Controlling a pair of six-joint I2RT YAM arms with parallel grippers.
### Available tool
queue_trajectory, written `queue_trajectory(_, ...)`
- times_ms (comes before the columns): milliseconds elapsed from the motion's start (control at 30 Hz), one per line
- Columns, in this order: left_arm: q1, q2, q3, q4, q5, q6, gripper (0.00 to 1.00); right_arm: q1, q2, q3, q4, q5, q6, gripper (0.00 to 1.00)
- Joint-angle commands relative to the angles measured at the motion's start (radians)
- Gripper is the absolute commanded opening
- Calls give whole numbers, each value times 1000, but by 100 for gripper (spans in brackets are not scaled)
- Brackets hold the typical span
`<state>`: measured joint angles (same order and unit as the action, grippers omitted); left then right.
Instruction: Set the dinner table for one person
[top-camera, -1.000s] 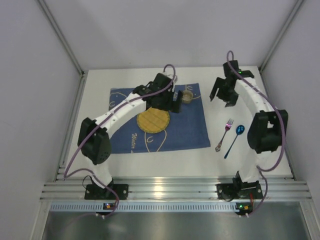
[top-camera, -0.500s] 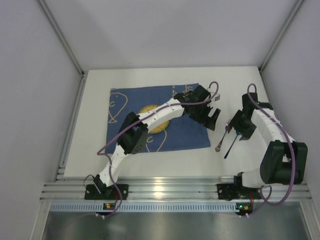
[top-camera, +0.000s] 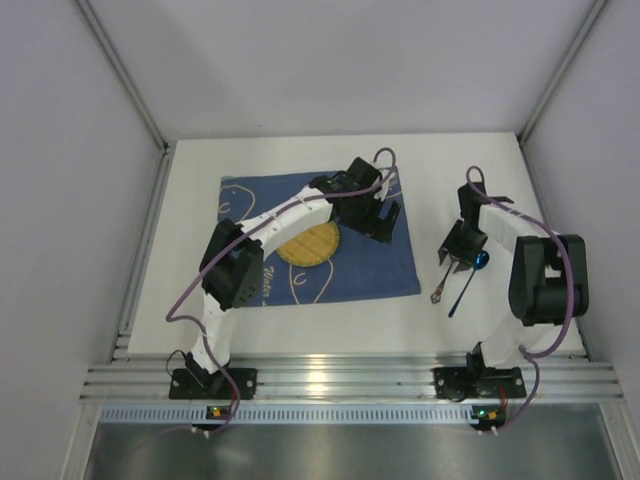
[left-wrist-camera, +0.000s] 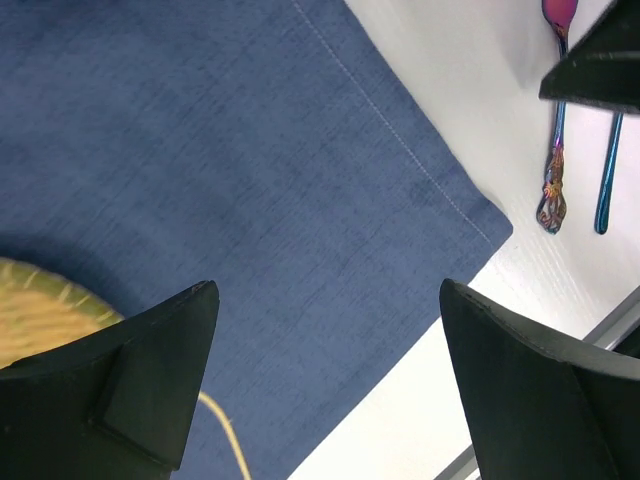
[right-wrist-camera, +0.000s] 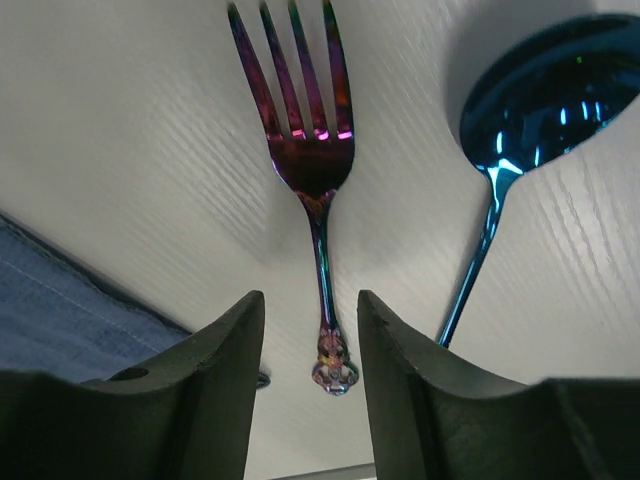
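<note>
The dinner table is a plain white top carrying a blue cloth mat with a round yellow woven plate on it. An iridescent fork and a blue spoon lie side by side to the right of the mat. My right gripper is low over the fork, its fingers straddling the handle with a gap on each side, so it is open and partly narrowed. My left gripper hovers wide open over the mat's right part, holding nothing. In the top view it is just right of the plate.
The mat's right edge and corner lie close to the fork handle and spoon handle. Grey enclosure walls stand on three sides. An aluminium rail runs along the near edge by the arm bases.
My right arm swung from the back right down onto the fork, its jaws narrowing. My left arm swept right past the mat's edge, then came back over the mat's right part.
</note>
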<state>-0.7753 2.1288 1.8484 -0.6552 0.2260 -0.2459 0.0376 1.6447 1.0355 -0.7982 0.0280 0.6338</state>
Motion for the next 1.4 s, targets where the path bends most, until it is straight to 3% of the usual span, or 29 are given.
queue_trajectory(0,10,-127,-43,31,-36,25,97,5,61,96,59,44,14,41)
queue_trajectory(267,24,-208,-107,25,-40,25,97,5,179,150,40,119,10,27)
queue_trajectory(433,36,-210,-107,23,-39,31,97,4,182,133,51,122,1,24)
queue_trajectory(567,50,-207,-104,28,-24,27,98,4,193,109,70,112,-6,6)
queue_trajectory(667,68,-199,-98,29,-11,22,98,7,191,100,82,112,-6,0)
queue_trajectory(900,80,-201,-81,29,38,31,97,19,106,224,7,12,21,0)
queue_trajectory(1133,122,-270,-138,143,369,-10,96,93,76,564,-150,-89,67,0)
queue_trajectory(1367,148,-285,-198,236,515,-50,92,159,72,655,-171,-183,153,0)
